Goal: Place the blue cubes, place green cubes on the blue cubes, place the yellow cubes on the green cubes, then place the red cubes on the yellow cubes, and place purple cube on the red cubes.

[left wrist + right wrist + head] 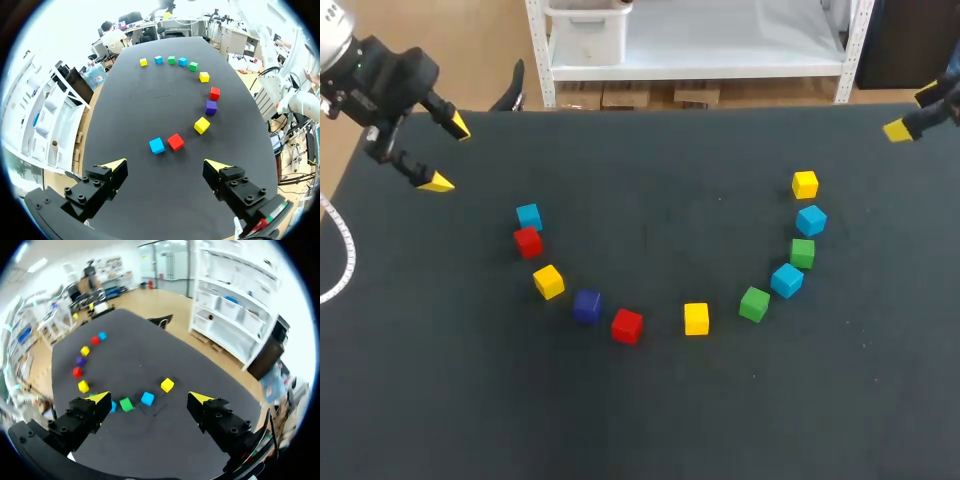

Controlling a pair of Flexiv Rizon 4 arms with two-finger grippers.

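Left gripper (166, 163) and right gripper (149, 397) both stand with fingers apart, empty. Ahead of them the cubes (696, 318) lie singly in an arc; by my judgement no stacking has begun.

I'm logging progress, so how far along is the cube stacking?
Done: nothing; the blue cubes and all the others lie single on the table, none stacked. In hand: nothing; the left gripper and right gripper are open and empty, far from them. Left: every layer, blue up to the purple cube.
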